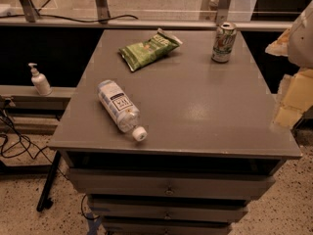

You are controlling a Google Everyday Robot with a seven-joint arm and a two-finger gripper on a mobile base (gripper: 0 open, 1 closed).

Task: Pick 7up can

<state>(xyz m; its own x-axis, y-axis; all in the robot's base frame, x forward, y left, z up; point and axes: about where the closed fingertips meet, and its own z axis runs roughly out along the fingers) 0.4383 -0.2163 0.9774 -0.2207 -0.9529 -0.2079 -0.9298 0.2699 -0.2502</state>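
The single camera view looks down on a grey tabletop (195, 106) of a cabinet with drawers (168, 187) under it. The 7up can (224, 42) stands upright near the far right corner of the tabletop, its silver top up, and nothing touches it. A green snack bag (149, 49) lies flat near the far edge, to the left of the can and well apart from it. A clear water bottle (120, 109) lies on its side in the near left part, its white cap pointing to the near edge.

The robot arm (301, 38) comes in at the right border of the view. Its jaws are the pale yellow shape below it, just beside the right edge of the tabletop, nearer to the camera than the can and well apart from it. They hold nothing that I can see, and they are wide open.

On a ledge at the left stands a white pump bottle (40, 80). Black cables (14, 146) lie on the speckled floor below it.
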